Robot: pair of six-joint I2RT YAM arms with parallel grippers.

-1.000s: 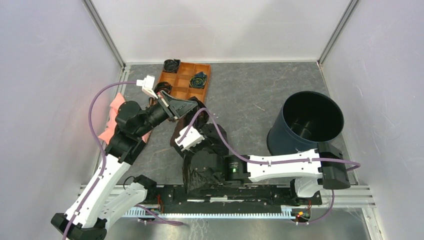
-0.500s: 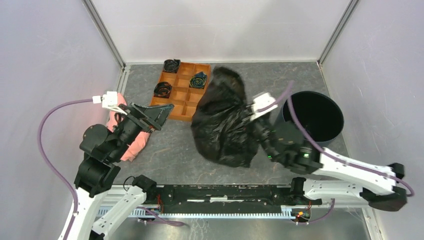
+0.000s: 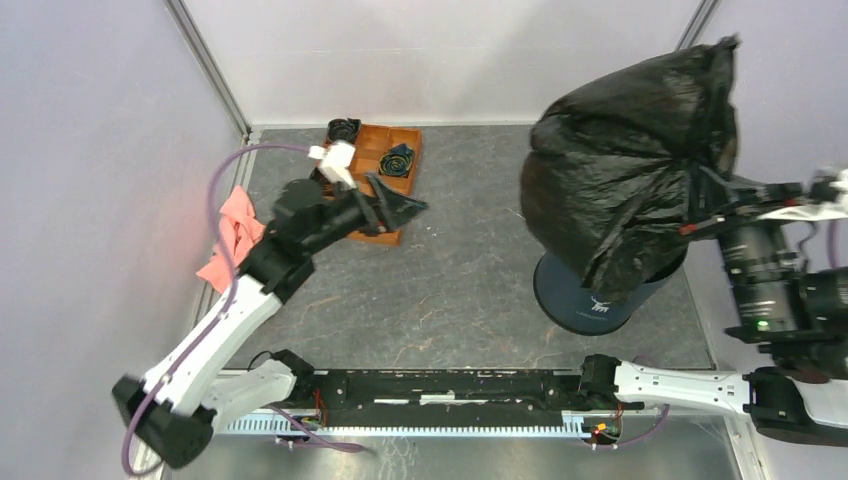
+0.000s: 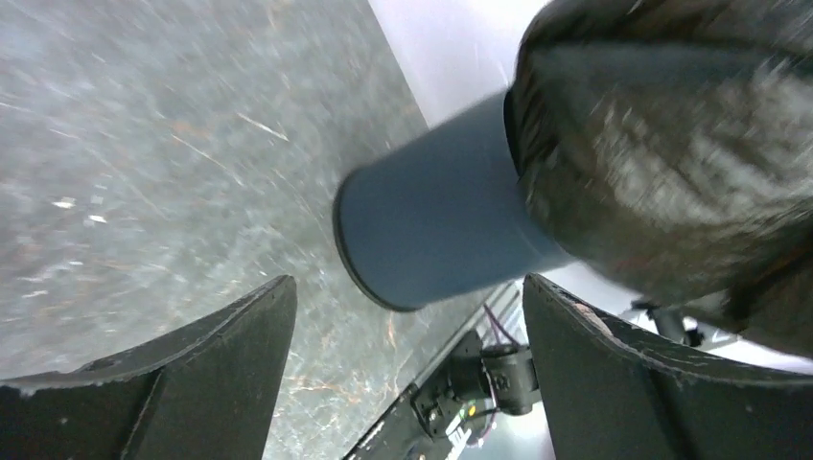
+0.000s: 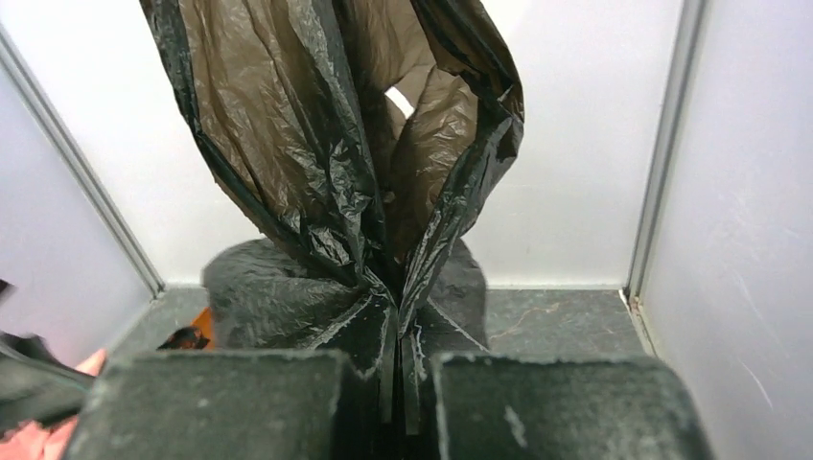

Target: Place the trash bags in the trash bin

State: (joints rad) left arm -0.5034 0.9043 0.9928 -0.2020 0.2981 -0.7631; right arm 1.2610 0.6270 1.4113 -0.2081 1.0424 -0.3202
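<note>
Over the tapered navy bin (image 3: pixel 578 296), right jaws pinch a glossy, wrinkled bag (image 3: pixel 620 150).

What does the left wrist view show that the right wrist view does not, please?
Only the left wrist view shows the blue bin, the black bag bulging over its mouth, between open left jaws. Only the right wrist view shows the right jaws shut on the bag's gathered film, and a pink cloth corner. Both show the bag and tabletop.
</note>
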